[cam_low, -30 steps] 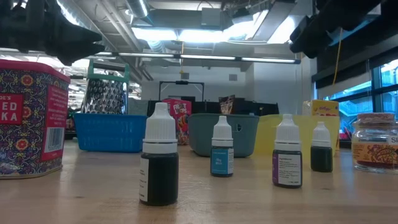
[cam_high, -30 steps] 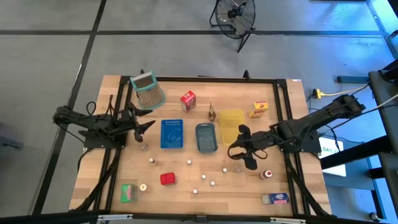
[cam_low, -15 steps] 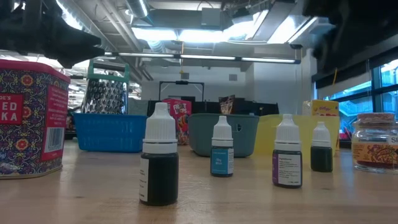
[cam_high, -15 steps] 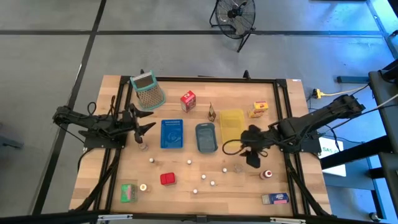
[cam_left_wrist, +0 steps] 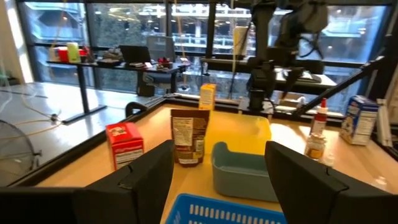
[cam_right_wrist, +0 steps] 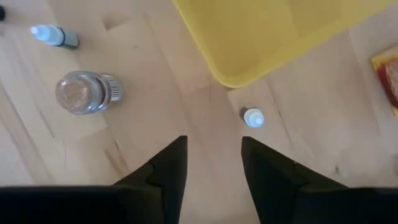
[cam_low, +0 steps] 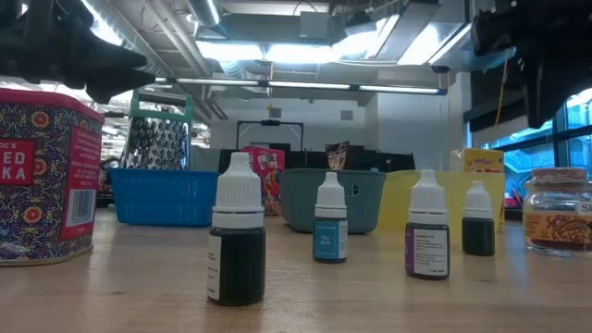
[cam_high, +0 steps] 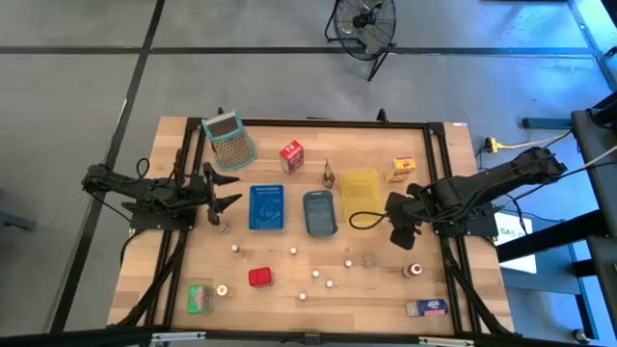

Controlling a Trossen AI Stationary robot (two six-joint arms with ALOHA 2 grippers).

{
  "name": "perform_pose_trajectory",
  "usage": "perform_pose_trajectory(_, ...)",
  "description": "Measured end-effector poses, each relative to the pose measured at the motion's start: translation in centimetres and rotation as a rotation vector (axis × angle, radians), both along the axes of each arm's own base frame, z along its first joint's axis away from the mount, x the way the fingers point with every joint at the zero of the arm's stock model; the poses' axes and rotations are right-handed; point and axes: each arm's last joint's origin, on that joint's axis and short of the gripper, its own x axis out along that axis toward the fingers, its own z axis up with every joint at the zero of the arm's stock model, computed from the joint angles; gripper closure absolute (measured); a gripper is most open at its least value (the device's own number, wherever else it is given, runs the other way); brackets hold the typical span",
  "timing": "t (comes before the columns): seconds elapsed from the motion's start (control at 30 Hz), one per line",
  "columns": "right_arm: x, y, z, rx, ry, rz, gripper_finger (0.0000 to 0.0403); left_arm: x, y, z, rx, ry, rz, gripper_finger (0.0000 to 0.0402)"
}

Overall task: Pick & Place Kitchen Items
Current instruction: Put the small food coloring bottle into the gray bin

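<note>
In the high view the kitchen items stand scattered over the table: several white-capped dropper bottles [cam_high: 293, 251], a red tin [cam_high: 259, 278], a green carton [cam_high: 200, 298], a blue carton [cam_high: 426, 308], a red carton [cam_high: 291, 156], a yellow carton [cam_high: 403, 169], a brown packet [cam_high: 330, 173] and a small jar [cam_high: 415, 270]. My right gripper [cam_high: 398, 226] hangs open above the bare wood just near of the yellow tray [cam_high: 360, 193]. In its wrist view a dropper bottle [cam_right_wrist: 253, 117] stands ahead of the open fingers [cam_right_wrist: 212, 143]. My left gripper [cam_high: 218, 198] waits open left of the blue tray [cam_high: 267, 207].
The grey-blue tray [cam_high: 319, 212] lies between the blue and yellow trays. A green-rimmed box grater [cam_high: 228, 140] sits at the far left. A clear glass jar [cam_right_wrist: 87, 93] lies beside the right gripper. Bare wood shows between the bottles and along the table's near edge.
My right gripper has travelled toward the table's right edge and slightly toward the far edge, away from the bottles in the middle, ending just near of the yellow tray's right corner. No item has moved.
</note>
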Motion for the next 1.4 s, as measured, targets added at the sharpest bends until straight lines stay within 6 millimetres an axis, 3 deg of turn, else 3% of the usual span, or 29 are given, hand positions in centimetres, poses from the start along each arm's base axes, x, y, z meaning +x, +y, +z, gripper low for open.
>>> perform_pose_trajectory(0.4,0.5,0.2,-0.1,0.043,-0.037,-0.024,0.0257,0.0,-0.2,0.0,0.001,-0.001,-0.071,0.0156)
perform_pose_trajectory(0.63,1.8,0.8,0.4,0.134,-0.173,-0.05,0.0257,0.0,-0.2,0.0,0.001,0.0,-0.072,0.0155)
perform_pose_trajectory(0.77,2.3,0.8,0.7,0.125,-0.233,0.022,0.0257,0.0,-0.2,0.0,0.003,0.001,-0.071,0.0156)
perform_pose_trajectory(0.93,2.1,0.6,0.6,0.165,-0.19,0.115,0.0257,0.0,-0.1,0.0,0.002,0.002,-0.024,0.0156)
perform_pose_trajectory(1.1,2.1,0.5,0.5,0.167,-0.187,0.045,0.0256,0.0,0.0,0.0,0.012,0.005,0.002,0.0156)
perform_pose_trajectory(1.23,2.1,0.5,0.5,0.17,-0.189,-0.019,0.0235,0.0,0.1,0.0,0.062,0.021,0.037,0.0157)
perform_pose_trajectory(1.4,2.1,0.5,0.5,0.185,-0.184,-0.062,0.0182,0.0,0.1,0.0,0.088,0.029,0.037,0.0155)
